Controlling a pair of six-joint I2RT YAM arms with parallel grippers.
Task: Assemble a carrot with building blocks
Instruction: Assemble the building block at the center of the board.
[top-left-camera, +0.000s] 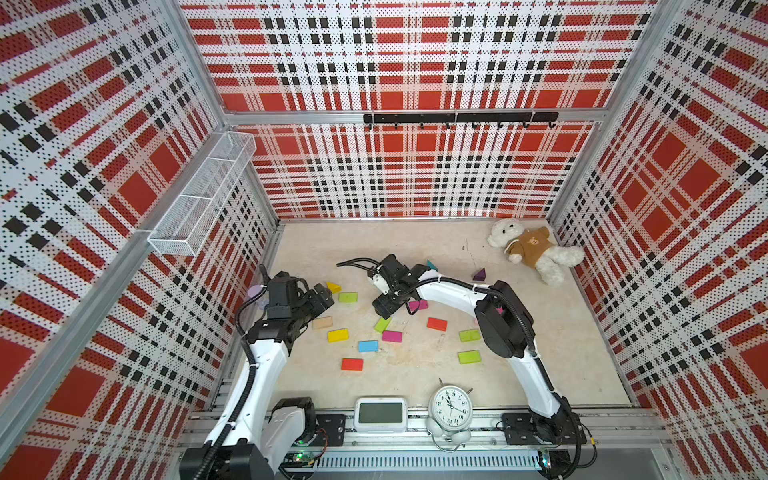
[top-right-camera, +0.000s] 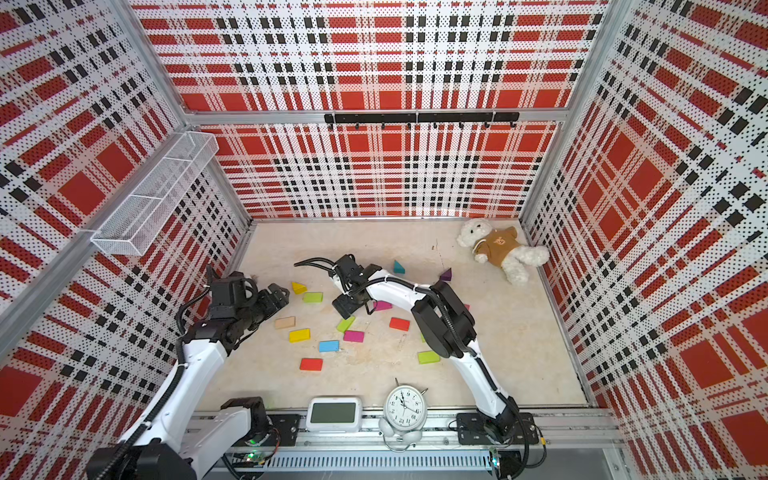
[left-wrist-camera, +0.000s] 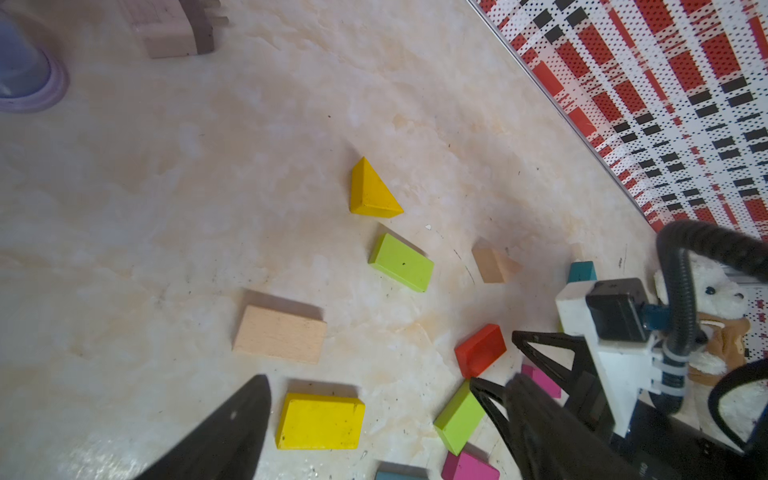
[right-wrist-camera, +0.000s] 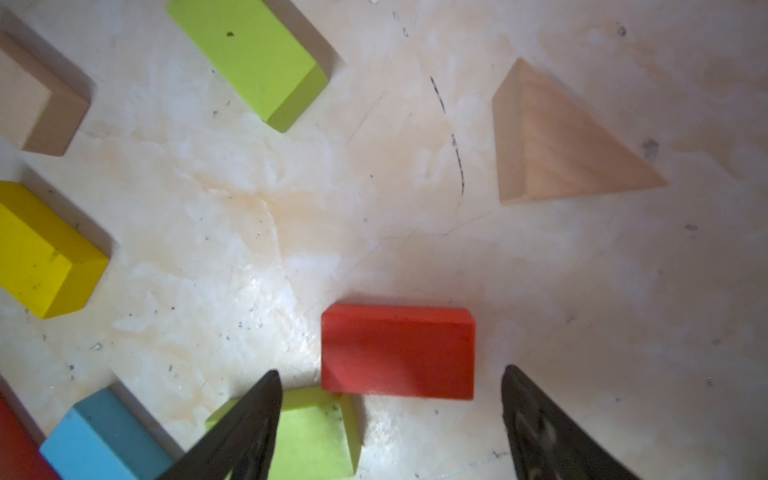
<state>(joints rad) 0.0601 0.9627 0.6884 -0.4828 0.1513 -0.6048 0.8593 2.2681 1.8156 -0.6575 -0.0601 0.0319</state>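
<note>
Right claw (right-wrist-camera: 391, 370) gapes; red brick (right-wrist-camera: 397, 332) flat.

In a top view the building blocks (top-left-camera: 368, 345) lie scattered on the table (top-left-camera: 582, 365); from them the stuffed bear (top-left-camera: 536, 249) lies at two o'clock; the display (top-left-camera: 380, 414) at six; the alarm clock (top-left-camera: 451, 405) at five, just beside it.
</note>
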